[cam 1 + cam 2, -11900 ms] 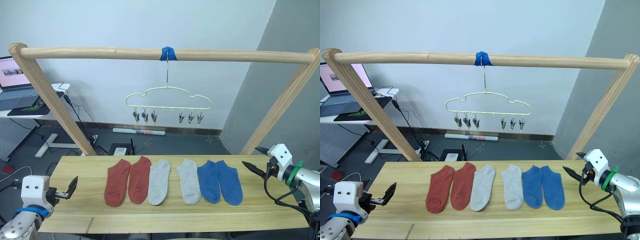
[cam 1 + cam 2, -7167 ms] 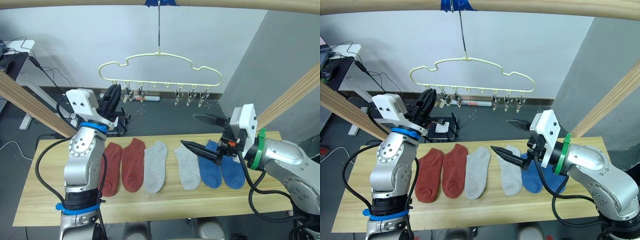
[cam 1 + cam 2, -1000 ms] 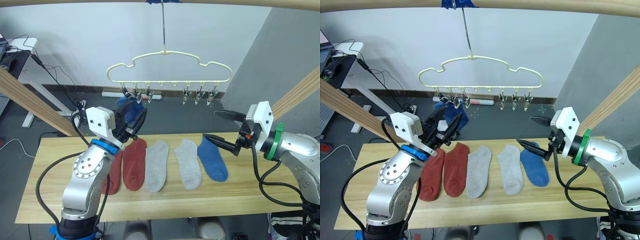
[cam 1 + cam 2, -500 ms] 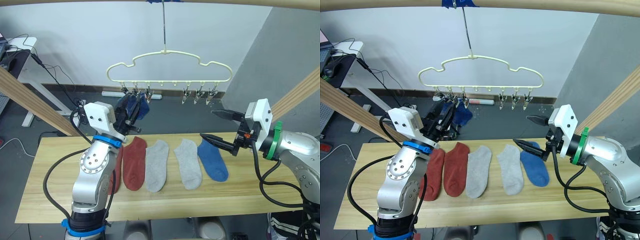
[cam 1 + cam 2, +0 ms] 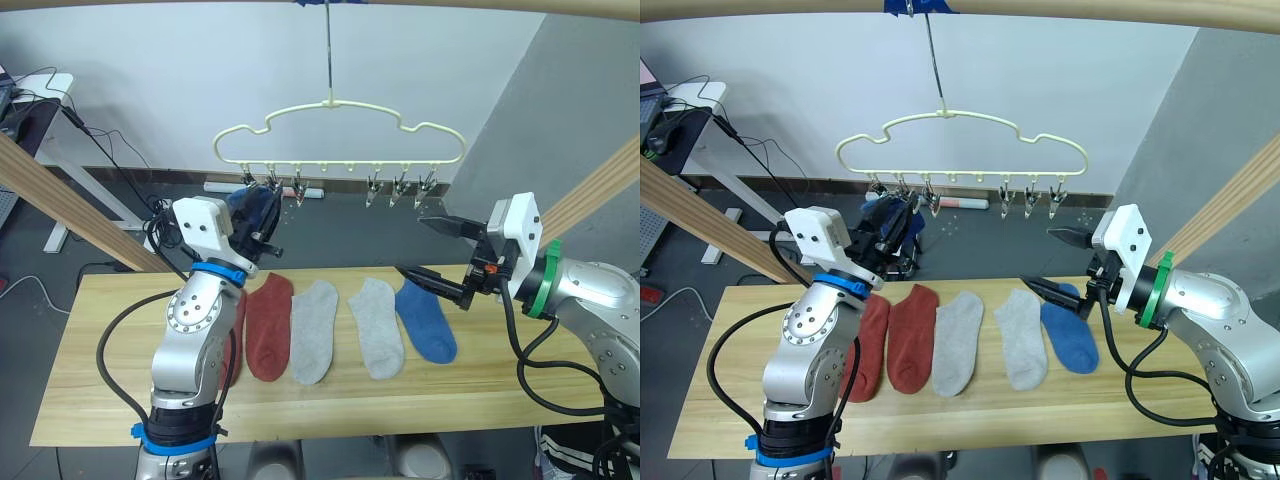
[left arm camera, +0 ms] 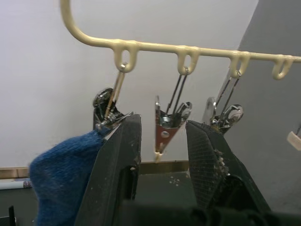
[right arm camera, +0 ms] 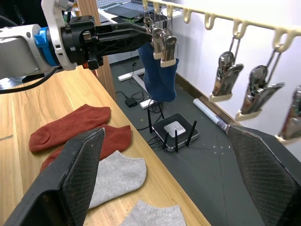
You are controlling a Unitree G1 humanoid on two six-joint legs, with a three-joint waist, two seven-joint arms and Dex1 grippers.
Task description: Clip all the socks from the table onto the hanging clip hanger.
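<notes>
The pale-yellow clip hanger [image 5: 340, 135] hangs by its hook over the far edge of the table [image 5: 100, 400]. One blue sock [image 5: 255, 208] dangles from its leftmost clip [image 6: 106, 106]. My left gripper [image 6: 162, 121] is raised to the clips, fingers apart on either side of the second clip [image 6: 165, 126], with the sock outside them. On the table lie two rust-red socks [image 5: 268, 325], the left one partly behind my left arm, two light grey socks [image 5: 313, 330] and one blue sock [image 5: 427, 322]. My right gripper [image 5: 412, 247] stands wide open well above the table, holding nothing.
A thick wooden rail with blue tape [image 5: 325, 3] carries the hanger's hook, on slanted wooden posts at the left [image 5: 60, 200] and right [image 5: 600, 185]. A small router [image 7: 175, 129] sits on the floor beyond the table.
My left gripper rose with the blue sock to the hanger's leftmost clip; its fingers have narrowed and the sock now hangs from the clip. The right gripper has also risen and moved sideways.
</notes>
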